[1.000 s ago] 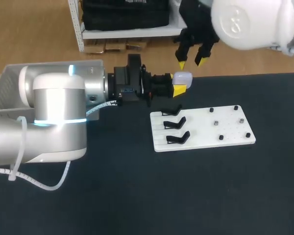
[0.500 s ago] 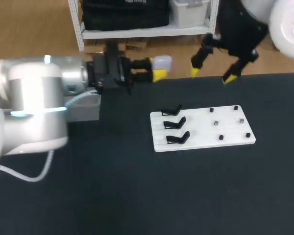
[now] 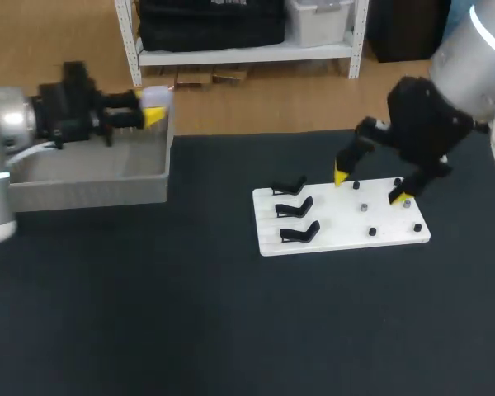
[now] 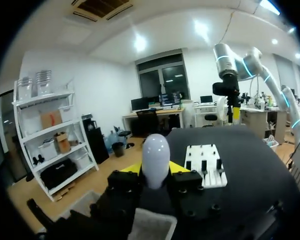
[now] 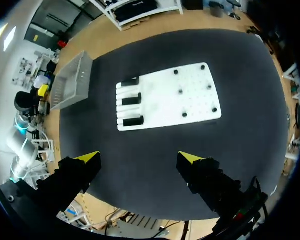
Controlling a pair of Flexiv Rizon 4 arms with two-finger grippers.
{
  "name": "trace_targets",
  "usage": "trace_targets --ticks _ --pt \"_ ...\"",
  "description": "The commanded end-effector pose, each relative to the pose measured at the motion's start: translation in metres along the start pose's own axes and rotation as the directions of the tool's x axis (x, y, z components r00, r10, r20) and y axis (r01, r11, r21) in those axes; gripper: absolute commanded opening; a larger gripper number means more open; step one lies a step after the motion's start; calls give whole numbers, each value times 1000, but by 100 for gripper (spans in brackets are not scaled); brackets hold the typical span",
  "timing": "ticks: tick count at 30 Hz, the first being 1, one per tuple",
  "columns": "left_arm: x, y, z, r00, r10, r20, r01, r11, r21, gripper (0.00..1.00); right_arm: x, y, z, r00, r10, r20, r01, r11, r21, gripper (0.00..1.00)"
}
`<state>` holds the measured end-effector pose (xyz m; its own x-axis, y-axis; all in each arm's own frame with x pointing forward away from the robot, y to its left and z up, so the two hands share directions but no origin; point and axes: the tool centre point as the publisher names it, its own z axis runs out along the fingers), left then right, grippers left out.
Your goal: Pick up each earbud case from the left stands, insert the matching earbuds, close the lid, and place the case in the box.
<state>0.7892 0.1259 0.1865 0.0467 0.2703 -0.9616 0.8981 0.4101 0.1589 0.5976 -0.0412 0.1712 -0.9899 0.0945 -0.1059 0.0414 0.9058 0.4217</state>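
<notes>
Clamped on the white earbud case [image 3: 155, 97], the left end effector [image 3: 153, 114] should lower into the box [image 3: 91, 194] beneath before releasing; the right end effector [image 3: 370, 186] hangs open.

A robotics lab: a left arm [image 3: 0, 161] and a right arm [image 3: 470, 70] work over a black table [image 3: 190, 330] carrying a white fixture board [image 3: 334, 224] with black stands [image 3: 293, 206] and pegs [image 3: 371, 232]. A grey box [image 3: 91, 191] sits well apart from the board.
</notes>
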Motion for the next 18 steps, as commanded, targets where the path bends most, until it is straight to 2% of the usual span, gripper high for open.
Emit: trace_targets --ticks 1,8,14,18 --pt "32 24 -34 1000 -24 0 24 1000 14 0 15 -5 -4 986 36 165 -38 999 6 100" --pt "84 54 -45 995 -100 -9 99 994 -41 0 32 -7 -6 970 100 221 -104 995 7 100" --pt "119 69 -33 983 -167 -71 164 985 -42 0 42 -2 -1 970 116 215 -122 993 11 100" --pt "132 74 -29 974 -207 -94 202 978 -53 0 46 -1 1 971 121 206 -128 992 19 100"
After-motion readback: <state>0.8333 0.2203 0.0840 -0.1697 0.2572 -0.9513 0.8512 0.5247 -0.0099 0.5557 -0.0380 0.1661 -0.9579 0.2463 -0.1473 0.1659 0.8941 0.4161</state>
